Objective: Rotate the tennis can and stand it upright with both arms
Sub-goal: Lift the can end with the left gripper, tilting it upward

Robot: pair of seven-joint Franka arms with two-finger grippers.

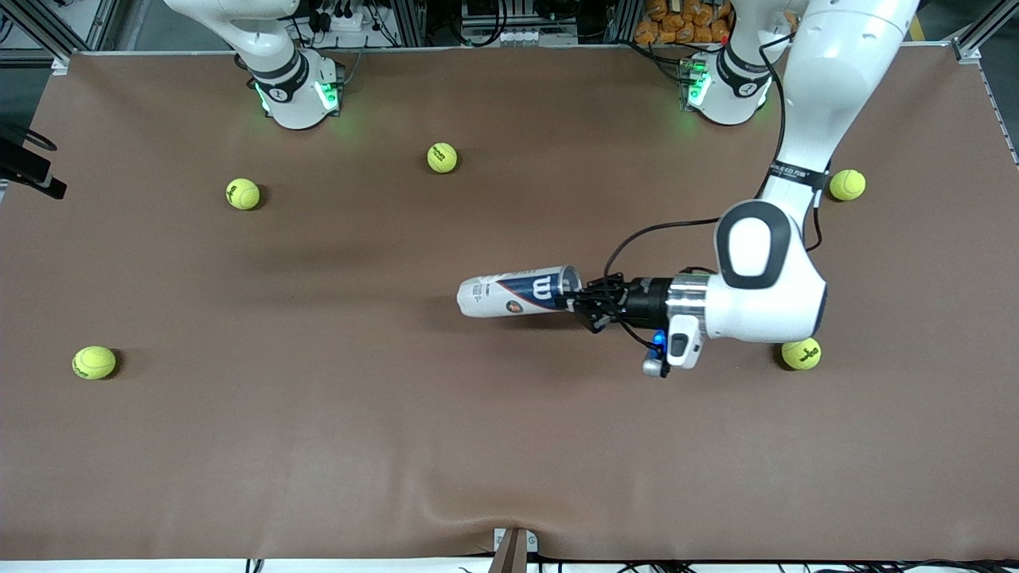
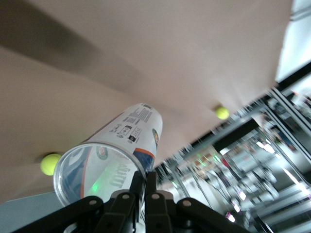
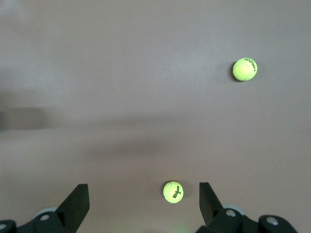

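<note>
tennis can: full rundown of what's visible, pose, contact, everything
The slim white cylindrical tennis can has a dark blue band with a white W logo and a small red accent. It looks like clear plastic under a printed label, and its open end shows an empty inside. It lies roughly horizontal over the middle of the brown table. The left gripper is shut on its open rim; nothing else touches it.

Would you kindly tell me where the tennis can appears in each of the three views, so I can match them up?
Front view: the tennis can lies on its side mid-table, its open end gripped by the left hand.
Left wrist view: the tennis can fills the foreground, open mouth toward the camera, rim pinched by the left hand.
Right wrist view: not in it.
Shared landmark: the brown table.
</note>
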